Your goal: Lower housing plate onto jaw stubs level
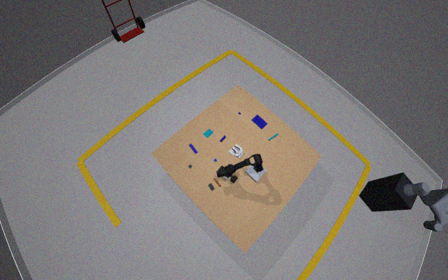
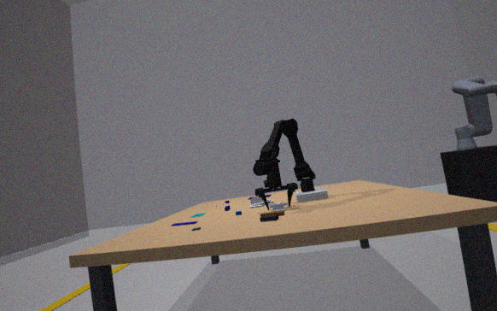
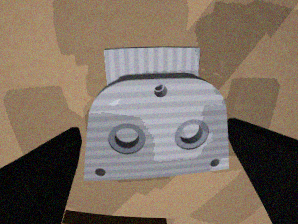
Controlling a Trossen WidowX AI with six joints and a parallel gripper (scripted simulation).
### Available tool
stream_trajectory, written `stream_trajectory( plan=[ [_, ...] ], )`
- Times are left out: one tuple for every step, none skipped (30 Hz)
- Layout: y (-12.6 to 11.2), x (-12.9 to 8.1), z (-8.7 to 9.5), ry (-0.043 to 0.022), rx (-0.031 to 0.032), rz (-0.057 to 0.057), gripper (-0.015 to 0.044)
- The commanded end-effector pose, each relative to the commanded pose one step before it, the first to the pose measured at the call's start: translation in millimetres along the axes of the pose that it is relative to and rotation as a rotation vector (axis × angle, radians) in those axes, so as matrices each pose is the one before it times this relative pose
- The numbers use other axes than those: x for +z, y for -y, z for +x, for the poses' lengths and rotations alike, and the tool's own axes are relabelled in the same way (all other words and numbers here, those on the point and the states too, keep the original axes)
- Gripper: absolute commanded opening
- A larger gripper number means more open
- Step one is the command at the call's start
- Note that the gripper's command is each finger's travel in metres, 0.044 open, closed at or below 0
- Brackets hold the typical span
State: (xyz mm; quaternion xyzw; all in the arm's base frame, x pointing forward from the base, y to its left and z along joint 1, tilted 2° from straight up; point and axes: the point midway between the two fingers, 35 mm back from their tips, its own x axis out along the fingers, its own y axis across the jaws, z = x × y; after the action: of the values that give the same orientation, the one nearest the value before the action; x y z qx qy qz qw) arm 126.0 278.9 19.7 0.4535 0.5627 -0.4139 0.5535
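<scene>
Tabletop of pale wood [image 1: 245, 235] [image 2: 340, 226], seen from outside: at left lies a thin blue strip [image 1: 193, 148] [image 2: 184, 224]. Farther right is a white slotted assembly [image 1: 236, 151] [image 2: 255, 206]. Next, the black two-fingered gripper [image 1: 227, 177] [image 2: 278, 208] [image 3: 156, 129] points down, fingers spread wide, grasping nothing. Between them in the wrist view is the light-grey, round-shouldered housing plate [image 2: 277, 207] [image 3: 160, 115], with two ringed holes, apart from the white assembly. Rightmost on the wood sits the black arm's pale base [image 1: 253, 175] [image 2: 312, 196].
</scene>
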Motion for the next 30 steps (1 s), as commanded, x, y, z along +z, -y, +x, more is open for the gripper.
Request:
stream_trajectory(
  plan=[
    [0.00,0.00,0.00,0.00000,0.00000,0.0000,0.0433],
    [0.00,0.00,0.00,0.00000,0.00000,0.0000,0.0427],
    [0.00,0.00,0.00,0.00000,0.00000,0.0000,0.0420],
    [0.00,0.00,0.00,0.00000,0.00000,0.0000,0.0413],
    [0.00,0.00,0.00,0.00000,0.00000,0.0000,0.0407],
    [0.00,0.00,0.00,0.00000,0.00000,0.0000,0.0400],
    [0.00,0.00,0.00,0.00000,0.00000,0.0000,0.0393],
    [0.00,0.00,0.00,0.00000,0.00000,0.0000,0.0387],
    [0.00,0.00,0.00,0.00000,0.00000,0.0000,0.0380],
    [0.00,0.00,0.00,0.00000,0.00000,0.0000,0.0373],
    [0.00,0.00,0.00,0.00000,0.00000,0.0000,0.0367],
    [0.00,0.00,0.00,0.00000,0.00000,0.0000,0.0360],
    [0.00,0.00,0.00,0.00000,0.00000,0.0000,0.0353],
    [0.00,0.00,0.00,0.00000,0.00000,0.0000,0.0351],
    [0.00,0.00,0.00,0.00000,0.00000,0.0000,0.0351],
    [0.00,0.00,0.00,0.00000,0.00000,0.0000,0.0351],
    [0.00,0.00,0.00,0.00000,0.00000,0.0000,0.0351],
    [0.00,0.00,0.00,0.00000,0.00000,0.0000,0.0351],
    [0.00,0.00,0.00,0.00000,0.00000,0.0000,0.0351],
    [0.00,0.00,0.00,0.00000,0.00000,0.0000,0.0351],
    [0.00,0.00,0.00,0.00000,0.00000,0.0000,0.0351],
    [0.00,0.00,0.00,0.00000,0.00000,0.0000,0.0351],
    [0.00,0.00,0.00,0.00000,0.00000,0.0000,0.0351],
    [-0.05,-0.06,-0.50,0.00001,0.00004,0.0000,0.0351],
    [-0.14,-0.16,-1.49,0.00003,0.00012,0.0000,0.0351],
    [-0.22,-0.25,-2.49,0.00005,0.00020,0.0001,0.0351],
    [-0.26,-0.29,-3.08,0.00007,0.00024,0.0001,0.0351],
    [-0.23,-0.26,-3.09,0.00007,0.00024,0.0001,0.0351],
    [-0.21,-0.23,-3.11,0.00008,0.00024,0.0001,0.0351],
    [-0.19,-0.20,-3.12,0.00008,0.00024,0.0001,0.0351]
  ],
)
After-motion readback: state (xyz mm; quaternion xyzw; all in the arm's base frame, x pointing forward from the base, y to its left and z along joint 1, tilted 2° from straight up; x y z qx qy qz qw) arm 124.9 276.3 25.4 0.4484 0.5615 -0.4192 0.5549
